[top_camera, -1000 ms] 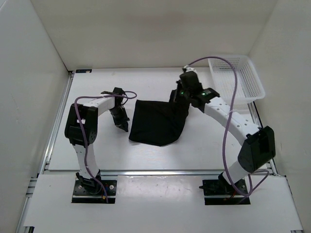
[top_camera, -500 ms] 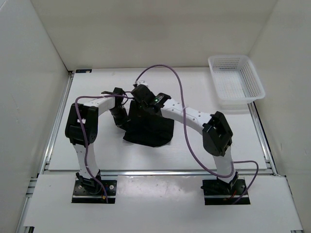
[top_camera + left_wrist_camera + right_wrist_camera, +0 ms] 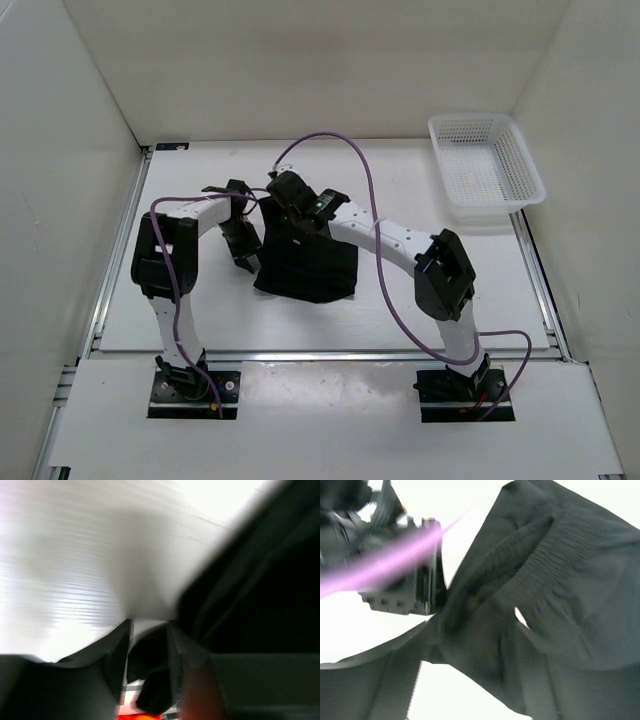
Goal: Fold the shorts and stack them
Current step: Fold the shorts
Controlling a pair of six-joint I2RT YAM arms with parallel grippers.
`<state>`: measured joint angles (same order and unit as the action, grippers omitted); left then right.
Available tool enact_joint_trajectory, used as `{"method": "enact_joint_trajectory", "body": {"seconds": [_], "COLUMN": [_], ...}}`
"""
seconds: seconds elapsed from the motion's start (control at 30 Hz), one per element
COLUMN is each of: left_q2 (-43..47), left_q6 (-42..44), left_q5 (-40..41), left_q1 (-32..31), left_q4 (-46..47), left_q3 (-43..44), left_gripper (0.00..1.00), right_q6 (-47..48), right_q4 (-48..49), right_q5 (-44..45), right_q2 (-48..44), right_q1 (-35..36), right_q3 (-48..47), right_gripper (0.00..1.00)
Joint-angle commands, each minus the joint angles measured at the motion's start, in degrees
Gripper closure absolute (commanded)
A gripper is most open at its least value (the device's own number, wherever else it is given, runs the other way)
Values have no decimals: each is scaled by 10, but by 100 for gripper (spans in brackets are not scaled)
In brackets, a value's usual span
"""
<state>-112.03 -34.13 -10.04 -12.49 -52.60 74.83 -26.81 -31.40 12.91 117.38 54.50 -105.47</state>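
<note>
1. The plain black soft-cloth shorts [image 3: 310, 268] lie folded into a compact, roughly square bundle near the middle of the flat white table [image 3: 300, 325], between the two arms; the bundle's near edge runs slightly slanted, and its left edge sits just beside the left gripper [image 3: 243, 262].
2. The left gripper stands tips-down on the table at that left edge; in the blurred left wrist view its fingers [image 3: 117, 650] are parted a little with black cloth between the tips and close on one side; it grips nothing.
3. The right gripper [image 3: 283, 200] reaches across to the bundle's far left corner; the right wrist view shows the gathered elastic waistband [image 3: 560, 555] and bunched cloth filling the space around its fingers, which are open, not clenched on the cloth.
4. A thin purple cable [image 3: 340, 140] arcs above the far side of the shorts.
5. The white mesh plastic basket [image 3: 438, 150] sits at the far right corner, well apart from the shorts; bare table lies between them, and along the near edge.
</note>
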Motion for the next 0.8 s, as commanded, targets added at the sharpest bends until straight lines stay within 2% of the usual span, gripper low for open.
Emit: {"method": "enact_joint_trajectory", "body": {"seconds": [0.0,0.13,0.2,0.23,0.3,0.33,0.4,0.43,0.47,0.5,0.53,0.63,0.77], "left_q2": [35,59,66,72,72,72,61,52,42,16,1,-62,-143], "left_q6": [7,24,31,38,46,46,52,52,52,52,52,52,52], "left_q5": [47,75,86,86,86,80,74,74,74,69,69,55,47], "left_q1": [49,79,71,63,28,13,-31,-48,-63,-78,-103,-128,-128], "left_q4": [-34,-89,-106,-111,-116,-116,-116,-116,-116,-116,-116,-110,-101], "left_q3": [42,126,160,187,209,227,244,261,272,283,306,341,397], "left_gripper": [46,45,45,46,54,58,66,67,70,76,80,88,90], "right_q6": [13,7,-10,-17,-33,-51,-68,-76,-91,-97,-97,-97,-105], "right_q4": [20,55,61,74,80,80,80,80,80,88,98,111,124], "right_q5": [-37,-10,2,7,15,22,1,-13,-32,-49,-75,-114,-152], "right_q2": [-51,-171,-212,-248,-290,-301,-315,-315,-315,-315,-315,-276,-170], "right_q1": [12,12,7,-1,-23,-33,-71,-85,-99,-120,-127,-145,-145], "right_q3": [22,121,162,202,242,279,308,319,335,341,341,347,320], "right_gripper": [15,7,7,12,30,54,75,90,95,98,98,96,96]}}
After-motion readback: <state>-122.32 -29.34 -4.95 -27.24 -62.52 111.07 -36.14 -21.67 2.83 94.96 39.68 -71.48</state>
